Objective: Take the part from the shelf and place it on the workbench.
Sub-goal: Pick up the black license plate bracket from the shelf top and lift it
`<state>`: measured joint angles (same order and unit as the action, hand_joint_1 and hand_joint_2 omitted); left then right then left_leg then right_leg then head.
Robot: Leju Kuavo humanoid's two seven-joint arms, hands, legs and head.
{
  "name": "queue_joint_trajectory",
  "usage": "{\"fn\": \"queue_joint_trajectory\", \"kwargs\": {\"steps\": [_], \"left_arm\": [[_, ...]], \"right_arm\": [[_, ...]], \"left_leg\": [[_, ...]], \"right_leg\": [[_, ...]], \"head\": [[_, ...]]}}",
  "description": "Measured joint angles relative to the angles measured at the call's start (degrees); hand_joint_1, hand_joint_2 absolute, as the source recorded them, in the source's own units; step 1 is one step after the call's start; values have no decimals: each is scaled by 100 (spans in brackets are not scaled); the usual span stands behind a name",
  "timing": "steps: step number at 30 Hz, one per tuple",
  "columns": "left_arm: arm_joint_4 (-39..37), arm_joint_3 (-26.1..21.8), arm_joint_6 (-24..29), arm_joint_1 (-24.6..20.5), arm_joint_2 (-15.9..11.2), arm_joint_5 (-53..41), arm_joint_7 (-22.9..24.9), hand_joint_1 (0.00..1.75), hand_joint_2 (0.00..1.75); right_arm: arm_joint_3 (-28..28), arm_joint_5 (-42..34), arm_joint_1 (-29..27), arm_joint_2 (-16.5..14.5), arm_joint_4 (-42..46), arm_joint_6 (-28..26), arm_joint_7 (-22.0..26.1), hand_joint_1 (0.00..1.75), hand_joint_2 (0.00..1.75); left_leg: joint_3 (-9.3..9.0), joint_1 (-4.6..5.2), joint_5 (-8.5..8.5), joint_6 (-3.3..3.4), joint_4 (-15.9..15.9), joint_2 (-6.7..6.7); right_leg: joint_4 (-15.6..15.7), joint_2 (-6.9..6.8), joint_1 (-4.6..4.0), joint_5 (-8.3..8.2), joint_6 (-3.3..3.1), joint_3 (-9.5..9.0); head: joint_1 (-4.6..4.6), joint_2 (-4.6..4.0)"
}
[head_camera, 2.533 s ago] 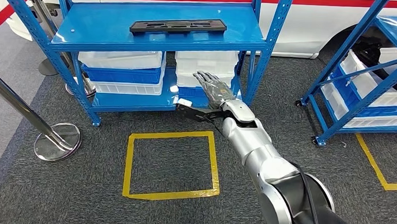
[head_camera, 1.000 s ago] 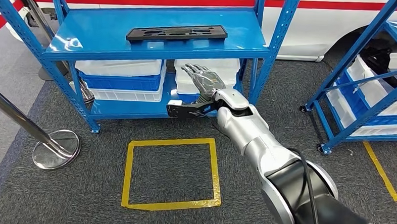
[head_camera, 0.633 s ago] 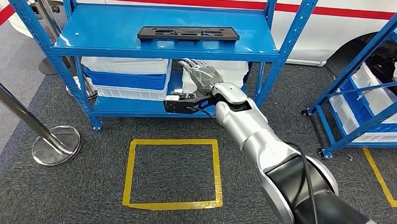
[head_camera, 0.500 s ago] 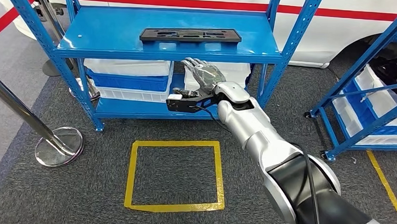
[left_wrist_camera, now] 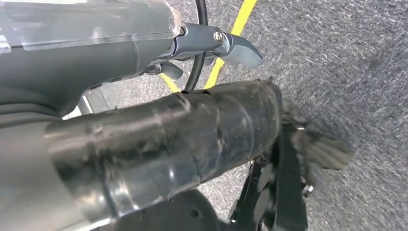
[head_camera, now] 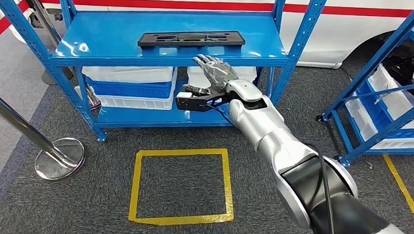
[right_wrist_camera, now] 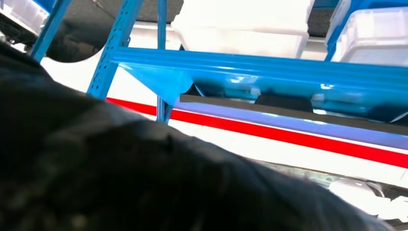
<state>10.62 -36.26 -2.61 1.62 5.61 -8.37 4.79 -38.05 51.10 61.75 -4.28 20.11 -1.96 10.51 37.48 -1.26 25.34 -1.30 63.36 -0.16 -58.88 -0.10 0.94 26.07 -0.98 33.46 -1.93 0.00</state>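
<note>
Reaching toward the blue shelf [head_camera: 165, 54], the right hand [head_camera: 215, 74] sits just below the front edge of the top board, fingers spread and holding nothing. The part [head_camera: 191, 39], a flat black tray-like piece, lies on the top board near its middle, above and just behind the hand and apart from it. White bins [head_camera: 127, 74] and a blue bin [head_camera: 129, 89] are stacked on the lower board. A yellow square [head_camera: 181, 184] is taped on the grey carpet in front of the shelf, with a chrome post [head_camera: 33, 133] on a round base to its left. A second blue rack [head_camera: 385, 88] stands to the right. The left hand [left_wrist_camera: 144, 144] hangs over the carpet, open and empty.
</note>
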Motion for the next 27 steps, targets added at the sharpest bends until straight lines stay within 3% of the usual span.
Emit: {"fn": "queue_joint_trajectory", "kwargs": {"steps": [2,6,8,10,11,12,14,16,18,19,22,23,25,27], "left_arm": [[0,-1,-3,-16,0,-1,22,0,0],[1,-4,-26,-25,1,-6,45,0,0],[1,-7,-39,-20,1,-9,48,0,0],[1,-13,-46,-19,0,-15,47,0,0],[1,-17,-48,-20,-1,-19,47,0,0],[2,-22,-51,-20,-1,-22,46,0,0],[1,-31,-66,-20,-1,-43,46,0,0],[0,-34,-82,-20,20,-66,48,0,0],[1,-36,-88,-27,35,-79,51,0,0],[2,-37,-89,-33,28,-83,55,0,0],[7,-40,-81,-38,11,-105,90,0,0],[9,-42,-76,-37,6,-112,103,0,0],[9,-43,-74,-34,6,-117,114,0,0],[9,-48,-66,-28,-2,-120,117,0,0]], "right_arm": [[-23,-1,18,-3,0,2,-7,0,0],[-81,-2,44,-7,0,15,-9,0,0],[-105,-4,70,-7,0,36,-13,0,0],[-117,-12,79,-7,-1,61,-15,0,0],[-120,-16,74,-7,-3,67,-14,0,0],[-123,-19,71,-7,-4,70,-10,0,0],[-140,-26,82,-7,-7,67,1,0,0],[-168,-33,108,-7,-7,74,1,0,0],[-210,-34,128,-13,-5,93,-4,0,0],[-233,-34,134,-15,-5,102,-7,0,0],[-284,-45,140,-26,4,105,-14,0,0],[-299,-53,145,-31,7,104,-16,0,0],[-345,-68,150,-37,3,107,-17,0,0],[-391,-79,135,-38,-5,119,-22,0,0]], "left_leg": [[-180,21,-76,52,-380,-4],[-214,37,-47,215,-439,-21],[-238,29,-45,286,-462,-19],[-246,51,-27,328,-461,-21],[-255,68,-17,342,-460,-26],[-272,90,-5,356,-460,-33],[-331,139,30,373,-459,-52],[-375,165,63,368,-465,-63],[-375,147,77,328,-478,-63],[-377,139,80,303,-491,-62],[-342,137,200,215,-343,-39],[-233,128,313,177,-108,-32],[156,79,572,102,597,-26],[455,19,569,31,991,-20]], "right_leg": [[-48,3,-19,43,67,15],[-130,2,-10,122,159,56],[-603,3,-5,388,188,282],[-1373,4,-13,687,194,688],[-1630,4,-18,728,185,845],[-1681,5,-27,654,161,906],[-1140,10,-73,224,48,706],[-436,12,-139,-102,-121,393],[-126,7,-199,-123,-219,252],[-58,5,-217,-119,-227,228],[165,-16,-128,-151,-202,34],[225,-24,-90,-160,-190,-36],[247,-25,-75,-130,-182,-99],[216,-26,-49,-67,-150,-140]], "head": [[-4,0],[-7,0],[-9,0],[-9,0],[-9,0],[-9,0],[-8,0],[7,0],[18,0],[16,0],[17,0],[20,0],[26,0],[26,0]]}}
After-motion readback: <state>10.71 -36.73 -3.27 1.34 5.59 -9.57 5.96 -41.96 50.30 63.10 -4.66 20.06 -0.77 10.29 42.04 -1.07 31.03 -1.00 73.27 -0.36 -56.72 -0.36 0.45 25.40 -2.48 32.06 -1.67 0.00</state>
